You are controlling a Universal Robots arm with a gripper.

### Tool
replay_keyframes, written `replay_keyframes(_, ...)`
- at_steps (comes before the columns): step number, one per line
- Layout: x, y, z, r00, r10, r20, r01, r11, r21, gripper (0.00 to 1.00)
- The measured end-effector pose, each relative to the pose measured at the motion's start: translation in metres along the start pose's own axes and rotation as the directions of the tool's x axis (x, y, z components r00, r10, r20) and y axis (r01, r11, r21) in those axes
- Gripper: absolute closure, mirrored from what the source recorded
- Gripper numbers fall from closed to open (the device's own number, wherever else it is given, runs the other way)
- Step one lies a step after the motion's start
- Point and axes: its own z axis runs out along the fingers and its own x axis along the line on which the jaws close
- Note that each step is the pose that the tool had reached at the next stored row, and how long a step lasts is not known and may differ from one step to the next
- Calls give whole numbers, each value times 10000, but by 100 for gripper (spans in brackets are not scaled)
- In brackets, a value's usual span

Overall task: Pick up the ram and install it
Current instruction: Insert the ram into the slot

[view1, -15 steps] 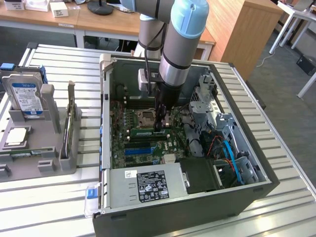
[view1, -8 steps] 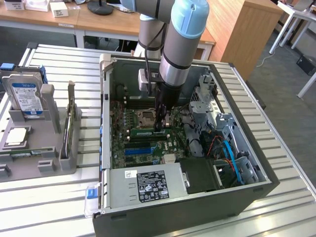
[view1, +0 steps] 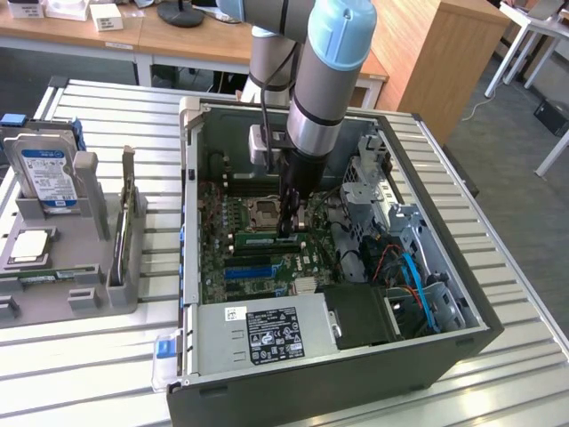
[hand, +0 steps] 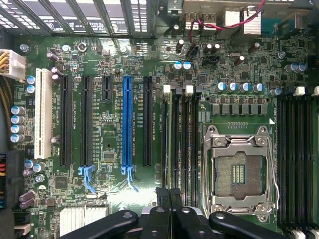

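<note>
The tool [view1: 289, 231], tips pressed together, sat on one end of the ram [view1: 258, 239] beside the chip socket [view1: 267, 212]. Installing looked under way; seating probably needed a straight, gentle push.

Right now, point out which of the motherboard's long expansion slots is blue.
The blue slot: it stands between black slots, one white slot sits at the row's end, and the rest are black.
</note>
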Motion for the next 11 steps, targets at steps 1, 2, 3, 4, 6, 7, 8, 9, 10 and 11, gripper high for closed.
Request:
replay_keyframes(1, 0, 0, 0, 10000, 0, 0, 0, 10000, 0, 88)
replay_keyframes(2, 0, 0, 1, 10000, 0, 2, 0, 10000, 1, 88)
replay_keyframes(3, 0, 0, 2, 10000, 0, 1, 0, 10000, 1, 88)
replay_keyframes(4, 0, 0, 2, 10000, 0, 1, 0, 10000, 0, 88)
replay_keyframes(6, 0, 0, 5, 10000, 0, 2, 0, 10000, 1, 88)
replay_keyframes(7, 0, 0, 7, 10000, 0, 3, 0, 10000, 1, 88)
replay_keyframes(8, 0, 0, 8, 10000, 0, 2, 0, 10000, 1, 88)
replay_keyframes(9, 0, 0, 8, 10000, 0, 0, 0, 10000, 0, 88)
replay_keyframes(10, 0, 0, 8, 10000, 0, 0, 0, 10000, 0, 88)
replay_keyframes(11, 0, 0, 9, 10000, -1, 0, 1, 10000, 0, 88)
